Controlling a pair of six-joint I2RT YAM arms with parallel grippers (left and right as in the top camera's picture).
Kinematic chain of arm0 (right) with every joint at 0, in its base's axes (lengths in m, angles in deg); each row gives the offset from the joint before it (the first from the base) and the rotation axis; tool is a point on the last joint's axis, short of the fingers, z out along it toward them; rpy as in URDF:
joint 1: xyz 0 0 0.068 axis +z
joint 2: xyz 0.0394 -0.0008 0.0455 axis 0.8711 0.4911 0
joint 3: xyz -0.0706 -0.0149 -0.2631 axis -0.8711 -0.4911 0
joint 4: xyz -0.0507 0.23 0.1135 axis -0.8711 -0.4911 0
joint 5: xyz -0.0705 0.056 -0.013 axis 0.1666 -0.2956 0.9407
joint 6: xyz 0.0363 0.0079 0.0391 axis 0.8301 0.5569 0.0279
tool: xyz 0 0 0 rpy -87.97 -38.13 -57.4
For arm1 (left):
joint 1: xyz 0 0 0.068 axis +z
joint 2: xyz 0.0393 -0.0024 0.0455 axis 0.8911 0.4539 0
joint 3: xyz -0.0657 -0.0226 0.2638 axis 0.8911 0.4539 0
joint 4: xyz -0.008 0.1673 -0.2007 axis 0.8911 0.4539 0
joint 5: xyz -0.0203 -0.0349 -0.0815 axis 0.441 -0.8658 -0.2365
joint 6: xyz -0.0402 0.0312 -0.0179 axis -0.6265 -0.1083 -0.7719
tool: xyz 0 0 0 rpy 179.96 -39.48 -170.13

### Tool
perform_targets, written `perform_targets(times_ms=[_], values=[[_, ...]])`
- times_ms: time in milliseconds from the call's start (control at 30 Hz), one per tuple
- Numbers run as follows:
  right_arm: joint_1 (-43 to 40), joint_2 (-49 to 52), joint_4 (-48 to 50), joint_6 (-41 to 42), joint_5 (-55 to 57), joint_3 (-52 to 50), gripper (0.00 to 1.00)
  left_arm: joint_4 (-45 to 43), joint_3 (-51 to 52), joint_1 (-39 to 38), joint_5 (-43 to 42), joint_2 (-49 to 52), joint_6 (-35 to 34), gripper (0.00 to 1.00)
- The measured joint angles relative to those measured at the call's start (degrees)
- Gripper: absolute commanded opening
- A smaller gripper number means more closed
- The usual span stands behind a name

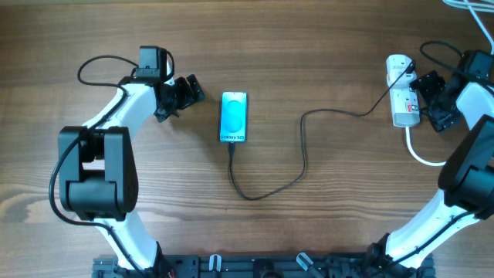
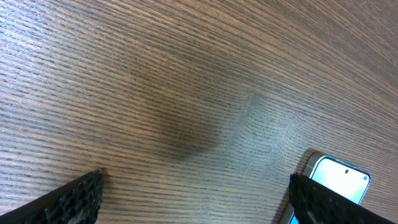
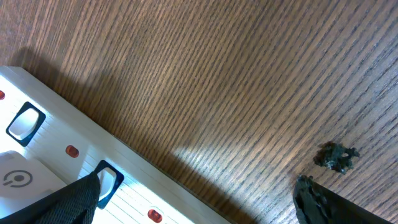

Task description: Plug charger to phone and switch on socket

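With the thin black charger cable [image 1: 304, 150] seemingly seated in the small teal-screened phone [image 1: 234, 116] at centre frame, the left gripper [image 1: 193, 91] hangs beside it, jaws apart and empty, while the right gripper [image 1: 424, 96], equally agape, hovers at the white oblong socket strip [image 1: 404, 108], upper right, likely for its switch.

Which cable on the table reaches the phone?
The thin black cable, looping from the power strip to the bottom edge of the phone; the thick white cord heads off rightward.

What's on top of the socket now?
A white plug sits in the socket, the charger leading off; switches and red marks show. The right gripper's finger covers part of one switch.
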Motion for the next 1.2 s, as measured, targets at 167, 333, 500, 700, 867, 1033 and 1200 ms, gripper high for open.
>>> perform_targets(times_ms=[167, 333, 500, 700, 867, 1033, 1200], values=[[0.11, 0.09, 0.96, 0.00, 0.02, 0.00, 1.00, 0.02, 0.00, 0.00, -0.02, 0.00, 0.00, 1.00], [0.33, 0.24, 1.60, 0.57, 0.50, 0.00, 1.00, 0.02, 0.00, 0.00, -0.02, 0.00, 0.00, 1.00], [0.59, 0.26, 1.60, 2.01, 1.42, 0.00, 1.00, 0.00, 0.00, 0.00, -0.02, 0.00, 0.00, 1.00], [0.63, 0.26, 0.98, 2.60, 1.77, 0.00, 1.00, 0.00, 0.00, 0.00, -0.02, 0.00, 0.00, 1.00], [0.57, 0.26, -0.22, 2.86, 2.03, 0.26, 1.00, 0.02, 0.00, 0.00, -0.02, 0.00, 0.00, 1.00], [0.57, 0.26, -0.70, 3.06, 2.43, 0.37, 1.00, 0.00, 0.00, 0.00, -0.02, 0.00, 0.00, 1.00], [0.57, 0.26, -1.09, 3.06, 2.43, 0.44, 1.00, 0.00, 0.00, 0.00, -0.02, 0.00, 0.00, 1.00]])
